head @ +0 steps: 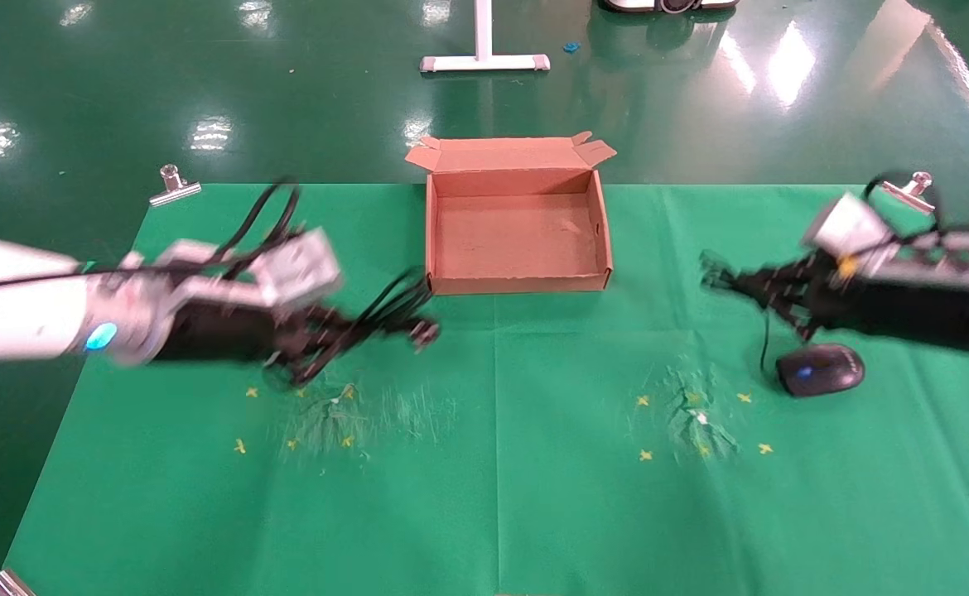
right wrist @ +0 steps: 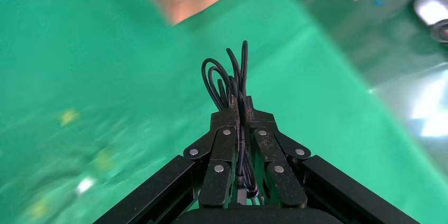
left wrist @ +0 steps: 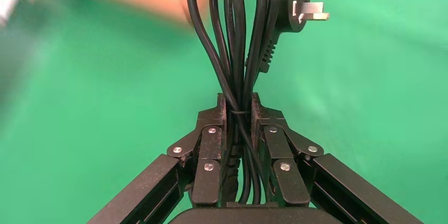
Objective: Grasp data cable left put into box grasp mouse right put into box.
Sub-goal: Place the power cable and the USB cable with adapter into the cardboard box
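Data cable (left wrist: pixel 238 44) pinched mid-bundle in closed left pincer (left wrist: pixel 239 110), raised over green counter (head: pixel 493 463) just left of box (head: pixel 518 285). Mouse (head: pixel 820 369) resting on counter at right; its thin cord (right wrist: pixel 230 78) clamped in closed right pincer (right wrist: pixel 240 110), just above.

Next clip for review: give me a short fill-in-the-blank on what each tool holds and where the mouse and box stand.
1. The left tool is shut on the data cable, whose plug has flat metal ____.
2. The right tool pinches the mouse's thin ____.
3. The mouse rests on the green ____.
4. The box is open and ____.

Missing words: prongs; cord; cloth; empty
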You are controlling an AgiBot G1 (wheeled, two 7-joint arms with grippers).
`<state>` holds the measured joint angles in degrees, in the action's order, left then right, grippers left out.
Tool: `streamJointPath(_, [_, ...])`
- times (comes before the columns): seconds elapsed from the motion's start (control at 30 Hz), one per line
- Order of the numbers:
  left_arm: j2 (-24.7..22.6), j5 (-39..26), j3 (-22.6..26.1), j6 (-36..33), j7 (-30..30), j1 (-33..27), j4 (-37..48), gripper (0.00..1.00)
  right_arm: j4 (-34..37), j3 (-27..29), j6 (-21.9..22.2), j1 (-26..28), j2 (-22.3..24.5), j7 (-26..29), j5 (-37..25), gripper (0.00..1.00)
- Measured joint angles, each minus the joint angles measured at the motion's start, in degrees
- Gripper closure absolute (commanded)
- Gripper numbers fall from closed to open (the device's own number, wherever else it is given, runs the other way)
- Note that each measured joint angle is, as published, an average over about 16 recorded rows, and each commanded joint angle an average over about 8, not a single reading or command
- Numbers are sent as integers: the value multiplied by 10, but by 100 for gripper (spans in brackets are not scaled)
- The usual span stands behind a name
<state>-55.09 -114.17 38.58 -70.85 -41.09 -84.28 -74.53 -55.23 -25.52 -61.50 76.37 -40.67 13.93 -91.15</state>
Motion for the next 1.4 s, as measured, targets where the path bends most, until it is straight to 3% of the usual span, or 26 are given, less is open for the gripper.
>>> streamJointPath(0.23, [-109,-34,14,104,68,-35,93,100,43,21,-5,60,10,-7,14,100])
streamJointPath(0.47, [-202,-36,60,214,153,-62,215,99,61,38,-15,106,27,-7,26,100])
streamJointPath(0.73, [-234,22,142,296,200,-88,294,0,73,50,-22,147,34,-6,37,100])
streamJointPath(0.93, [-231,69,201,328,201,-106,318,0,83,55,-27,174,28,-8,43,100])
streamJointPath(1.1, [-212,107,221,335,200,-122,334,0,88,56,-34,191,19,-14,48,100])
streamJointPath(1.27, [-157,134,221,330,194,-133,327,0,89,55,-41,203,4,-21,54,100])
streamJointPath(1.4, [-84,141,211,320,172,-138,296,0,89,53,-46,210,-16,-30,59,100])
